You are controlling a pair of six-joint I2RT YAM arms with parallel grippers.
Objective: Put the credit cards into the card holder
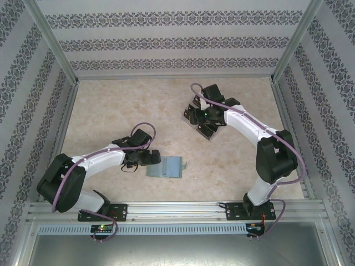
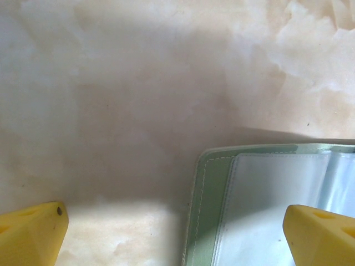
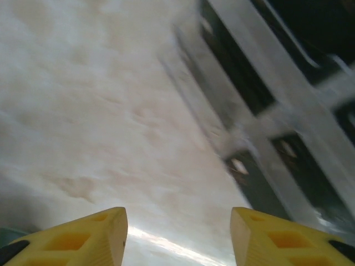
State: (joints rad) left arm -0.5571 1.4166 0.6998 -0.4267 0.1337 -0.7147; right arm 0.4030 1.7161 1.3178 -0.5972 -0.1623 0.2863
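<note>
Left tool [image 2: 176, 235] spread at one card holder [image 2: 260, 194], right tool [image 3: 177, 233] near one tray [image 1: 209, 134]

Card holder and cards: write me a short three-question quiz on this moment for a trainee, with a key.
1. Which arm hovers beside the card holder: A left, B right?
2. True or false: the card holder lies closed on the table.
3. Where do the black credit cards lie?

Key
1. A. The left fingers stand wide apart, one over the holder's edge.
2. False. It lies open, with its clear sleeves facing up.
3. In the clear tray, near the right fingers, which have nothing between them.
</note>
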